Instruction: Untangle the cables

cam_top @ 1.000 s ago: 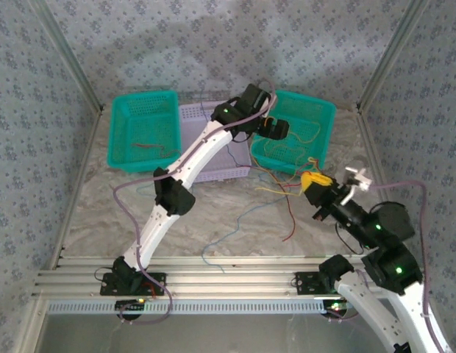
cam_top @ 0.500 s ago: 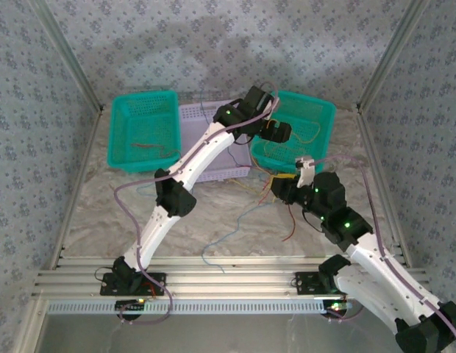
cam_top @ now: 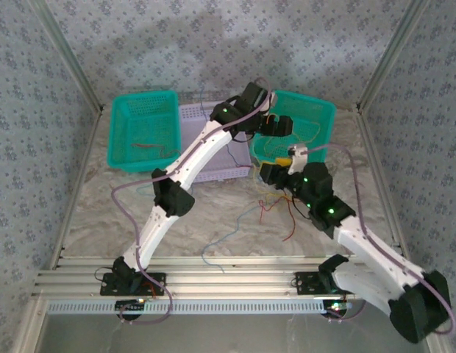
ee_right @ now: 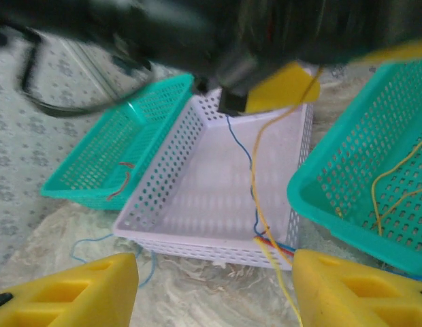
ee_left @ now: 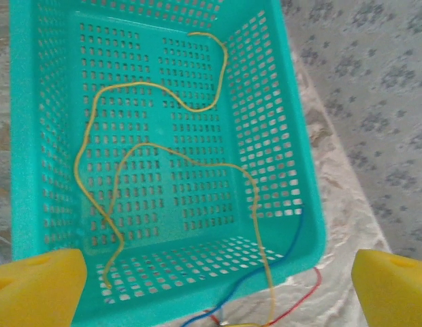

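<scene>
Three perforated baskets are standing in a row at the far side of the surface (cam_top: 118,213) I am monitoring. The white basket (ee_right: 156,204), in the middle, is carrying a blue cable (ee_right: 246,160) along its right side. A yellow strand (ee_right: 260,197) is crossing the same side, and I cannot tell whether it is lying in the basket or hanging above it. The right teal basket (ee_left: 269,116) is holding the yellow cables (ee_left: 139,85), which are looping across its floor, one of them passing over the near rim. The left teal basket (cam_top: 143,110) is holding a short red cable (cam_top: 143,145).

The left arm (cam_top: 195,154) is stretching diagonally over the white basket. Its left fingers (ee_left: 37,286) are hovering above the right teal basket, spread wide with nothing between them. The right arm (cam_top: 360,235) is reaching forward from its base. I am seeing the right fingers (ee_right: 68,289) spread apart and empty, just in front of the right teal basket's near wall.

Between the baskets and the arm bases, more cables are lying loose on the surface: a long blue one (cam_top: 226,237) toward the middle and a red one (cam_top: 293,224) close beside the right arm.
</scene>
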Robot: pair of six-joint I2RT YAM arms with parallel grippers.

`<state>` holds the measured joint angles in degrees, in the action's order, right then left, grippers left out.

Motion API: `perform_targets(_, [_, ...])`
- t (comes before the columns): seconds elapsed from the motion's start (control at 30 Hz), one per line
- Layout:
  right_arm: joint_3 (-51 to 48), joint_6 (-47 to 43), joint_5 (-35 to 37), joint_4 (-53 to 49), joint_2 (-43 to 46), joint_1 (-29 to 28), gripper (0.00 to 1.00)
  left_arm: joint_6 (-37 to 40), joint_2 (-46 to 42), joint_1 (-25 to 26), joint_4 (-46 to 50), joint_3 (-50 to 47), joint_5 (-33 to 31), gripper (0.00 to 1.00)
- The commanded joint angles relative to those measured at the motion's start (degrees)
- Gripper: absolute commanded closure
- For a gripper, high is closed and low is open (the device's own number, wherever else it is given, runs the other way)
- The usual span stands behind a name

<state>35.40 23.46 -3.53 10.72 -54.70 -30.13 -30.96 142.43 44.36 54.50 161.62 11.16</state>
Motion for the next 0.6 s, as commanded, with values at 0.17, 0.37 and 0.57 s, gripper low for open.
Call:
perform_targets(0.17, [1.42,-2.21,2.93,21.82,-13.28,0.5,0.37,-7.83,-6.68,0.55,-2.11,1.26,3.7,0.0])
perform_targets(0.37, [3.68,-4.18,4.76,30.51,-22.16,0.37,0.39,-8.98,-6.9,0.95,-1.14,1.28,4.38,0.0])
perform_targets(0.57, [5.12,-6.52,9.58,30.57,-23.3,1.15,0.83,-8.13,-7.38,0.99,0.79,1.16,4.6,0.01])
